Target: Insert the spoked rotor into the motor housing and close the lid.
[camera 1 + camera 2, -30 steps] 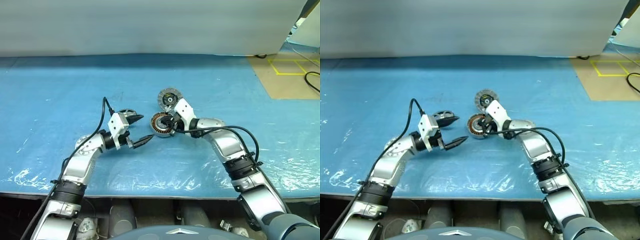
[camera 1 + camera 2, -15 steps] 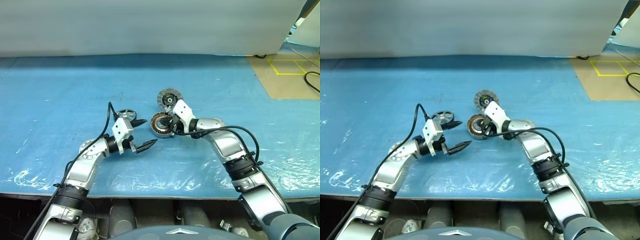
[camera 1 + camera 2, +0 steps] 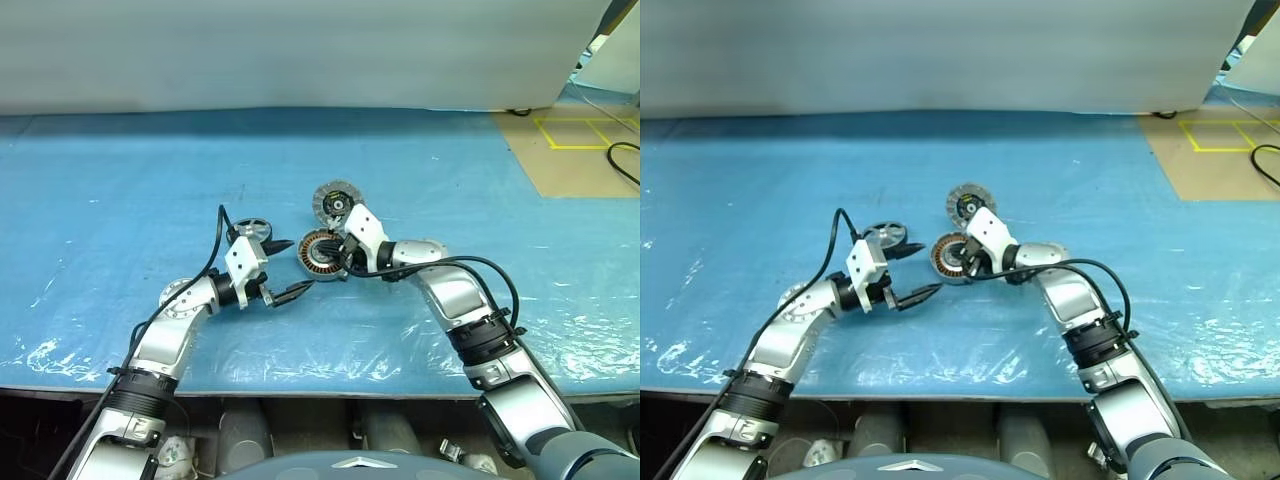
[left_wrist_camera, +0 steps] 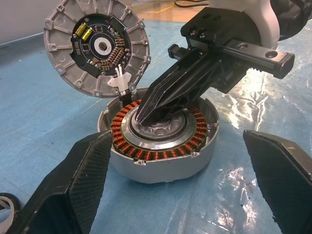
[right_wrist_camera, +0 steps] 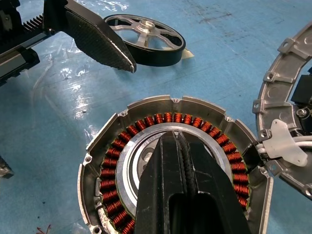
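Copper-wound motor housing (image 4: 161, 139) sits open on blue table cover (image 3: 120, 180), lid (image 4: 95, 46) propped against far rim. Right gripper (image 4: 146, 114) clenched, empty, tips pressing centre hub, likely steadying. Left gripper (image 3: 283, 270) spread wide, empty, just beside housing. Spoked rotor (image 5: 144, 39) lies flat near left fingers (image 5: 100, 44). Advice: grasp rotor by rim, keep level, clear right tips before seating.

right tool (image 4: 146, 114) planted in motor housing (image 4: 161, 141) centre, blocking its opening, lid (image 4: 95, 46) tilted up behind
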Tool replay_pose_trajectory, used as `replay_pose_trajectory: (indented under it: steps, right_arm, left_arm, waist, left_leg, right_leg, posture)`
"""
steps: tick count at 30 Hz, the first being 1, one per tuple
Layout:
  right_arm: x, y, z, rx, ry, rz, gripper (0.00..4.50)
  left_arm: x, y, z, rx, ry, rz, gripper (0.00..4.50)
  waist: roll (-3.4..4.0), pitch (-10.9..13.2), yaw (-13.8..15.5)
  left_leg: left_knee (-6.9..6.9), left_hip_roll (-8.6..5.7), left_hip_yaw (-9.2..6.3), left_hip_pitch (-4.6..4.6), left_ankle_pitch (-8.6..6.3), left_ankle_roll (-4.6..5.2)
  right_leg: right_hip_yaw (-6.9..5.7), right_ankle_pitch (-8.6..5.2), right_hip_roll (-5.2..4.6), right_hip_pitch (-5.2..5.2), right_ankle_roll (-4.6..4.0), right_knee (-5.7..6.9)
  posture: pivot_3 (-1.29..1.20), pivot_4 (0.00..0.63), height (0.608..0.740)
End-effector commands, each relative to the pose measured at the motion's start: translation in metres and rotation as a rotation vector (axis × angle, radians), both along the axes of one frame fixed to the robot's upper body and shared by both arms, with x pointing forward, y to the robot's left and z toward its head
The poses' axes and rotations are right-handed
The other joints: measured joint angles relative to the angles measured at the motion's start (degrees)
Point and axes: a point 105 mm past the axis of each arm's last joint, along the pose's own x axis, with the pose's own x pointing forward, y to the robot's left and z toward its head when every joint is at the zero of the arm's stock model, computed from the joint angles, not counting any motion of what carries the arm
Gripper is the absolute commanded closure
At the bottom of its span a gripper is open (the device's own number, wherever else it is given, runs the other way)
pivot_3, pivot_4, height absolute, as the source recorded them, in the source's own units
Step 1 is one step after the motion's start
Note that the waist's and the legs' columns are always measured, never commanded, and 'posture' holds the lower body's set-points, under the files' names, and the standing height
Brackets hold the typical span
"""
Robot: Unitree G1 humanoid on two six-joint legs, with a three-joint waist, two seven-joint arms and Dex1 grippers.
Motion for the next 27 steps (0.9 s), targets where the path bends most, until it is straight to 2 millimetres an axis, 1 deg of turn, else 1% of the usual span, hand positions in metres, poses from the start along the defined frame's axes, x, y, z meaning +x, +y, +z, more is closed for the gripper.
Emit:
replay_pose_trajectory:
  steps: [1, 3, 6, 10, 22, 27]
  right_arm:
    - [-0.007, 0.006, 0.002, 0.034, 0.004, 0.039, 4.49]
    - [-0.007, 0.006, 0.002, 0.037, 0.007, 0.040, 4.49]
    - [-0.008, 0.004, -0.004, 0.001, -0.001, 0.047, 4.49]
    - [-0.009, 0.004, -0.004, 0.011, -0.004, 0.044, 4.49]
    - [-0.012, -0.006, -0.023, -0.189, -0.161, 0.134, 4.49]
    - [-0.013, -0.001, -0.020, -0.184, -0.194, 0.162, 4.49]
  left_arm:
    - [-0.001, -0.003, 0.006, -0.004, -0.032, -0.013, 0.00]
    - [0.000, -0.003, 0.006, -0.004, -0.032, -0.012, 0.00]
    - [0.000, -0.003, 0.006, -0.002, -0.032, -0.012, 0.00]
    - [0.000, -0.003, 0.005, 0.001, -0.030, -0.013, 0.00]
    - [0.000, -0.003, 0.004, 0.005, -0.031, -0.009, 0.00]
    - [0.000, -0.004, 0.003, 0.006, -0.032, -0.007, 0.00]
  waist:
    - [0.00, 0.0, 0.0]
    - [0.00, 0.0, 0.0]
    - [0.00, 0.0, 0.0]
    - [0.00, 0.0, 0.0]
    - [0.00, 0.0, 0.0]
    - [-0.01, 0.0, 0.0]
  left_leg:
    - [0.00, 0.00, 0.00, 0.00, 0.00, 0.00]
    - [0.00, 0.00, -0.01, 0.00, 0.00, 0.00]
    - [0.00, 0.00, 0.00, 0.00, 0.00, 0.00]
    - [0.00, 0.00, 0.00, 0.00, 0.00, 0.00]
    - [0.00, 0.00, 0.00, 0.01, 0.00, 0.00]
    - [0.00, 0.00, 0.00, 0.05, 0.00, 0.01]
  right_leg:
    - [0.00, 0.00, 0.00, 0.00, 0.00, 0.00]
    - [0.00, 0.00, 0.00, 0.00, 0.00, 0.00]
    - [0.00, 0.00, 0.00, 0.00, 0.00, 0.00]
    - [0.00, 0.00, 0.00, 0.00, 0.00, 0.00]
    - [0.00, 0.00, 0.00, 0.02, 0.00, -0.02]
    - [0.01, 0.00, 0.00, 0.05, 0.00, -0.01]
  posture:
    - [0.00, 0.150, 0.740]
    - [0.00, 0.150, 0.740]
    - [0.00, 0.150, 0.740]
    - [0.00, 0.150, 0.740]
    - [0.00, 0.150, 0.740]
    - [0.00, 0.150, 0.740]
